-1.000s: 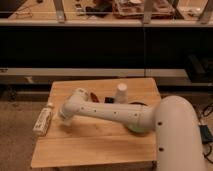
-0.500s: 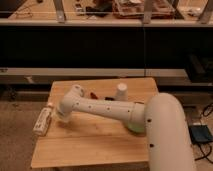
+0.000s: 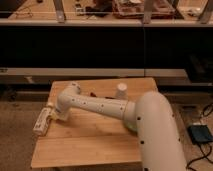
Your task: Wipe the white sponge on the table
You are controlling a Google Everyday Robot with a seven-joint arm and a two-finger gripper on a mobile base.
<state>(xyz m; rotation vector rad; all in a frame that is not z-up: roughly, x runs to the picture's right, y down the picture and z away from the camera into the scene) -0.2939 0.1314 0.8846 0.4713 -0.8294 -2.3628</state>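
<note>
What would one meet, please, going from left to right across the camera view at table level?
A long white bottle-like object → the gripper, beside it at the table's left edge → upturned white cup → robot's white body → dark box on the floor.

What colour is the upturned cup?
The cup is white, camera view. The gripper is beside the long white bottle.

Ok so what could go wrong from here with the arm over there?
The gripper is low at the table's left edge, right beside the long white bottle lying on that edge; a wiping sweep leftward could push it off. The arm stretches past the upturned white cup; swinging back might tip it. The white sponge isn't clearly visible, so contact is unconfirmed.
</note>
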